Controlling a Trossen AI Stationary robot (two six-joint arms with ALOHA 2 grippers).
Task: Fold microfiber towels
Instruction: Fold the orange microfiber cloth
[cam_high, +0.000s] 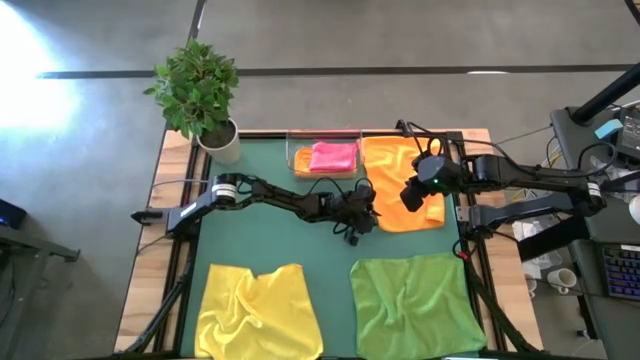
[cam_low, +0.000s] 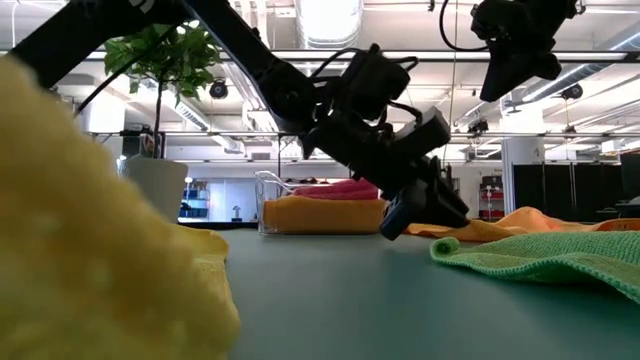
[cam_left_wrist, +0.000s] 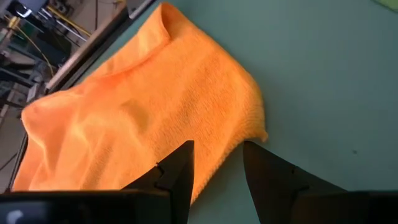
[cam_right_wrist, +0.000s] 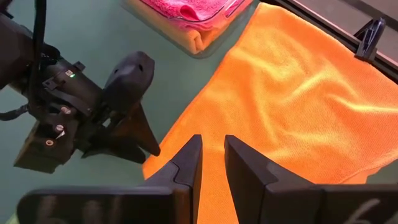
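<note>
High view: dark green mat (cam_high: 300, 240) on the table. Orange towel (cam_high: 395, 185) spread flat at the far right, a clear tray (cam_high: 297, 157) just to its left holding a folded pink towel (cam_high: 334, 155) on a folded orange one. Yellow towel (cam_high: 258, 310) crumpled at near left, green towel (cam_high: 415, 305) spread at near right. Potted plant (cam_high: 200, 95) at the far left corner. Left gripper (cam_high: 362, 218) at the spread orange towel's left edge; right gripper (cam_high: 420, 192) above the same towel.

Low view: yellow towel (cam_low: 100, 230) fills the near left, green towel (cam_low: 545, 255) lies at right. Left gripper (cam_low: 410, 215) tilts down just above the mat, in front of the tray (cam_low: 270, 200).

Left wrist view: left gripper (cam_left_wrist: 217, 165) with fingers apart, straddling the orange towel's (cam_left_wrist: 143, 118) edge near a corner, nothing clamped.

Right wrist view: right gripper (cam_right_wrist: 212, 162) with fingers narrowly apart, holding nothing, above the orange towel (cam_right_wrist: 298, 106). Left gripper's fingers (cam_right_wrist: 140, 130) point at the towel's edge. Pink towel (cam_right_wrist: 186, 7) in the tray beyond.
</note>
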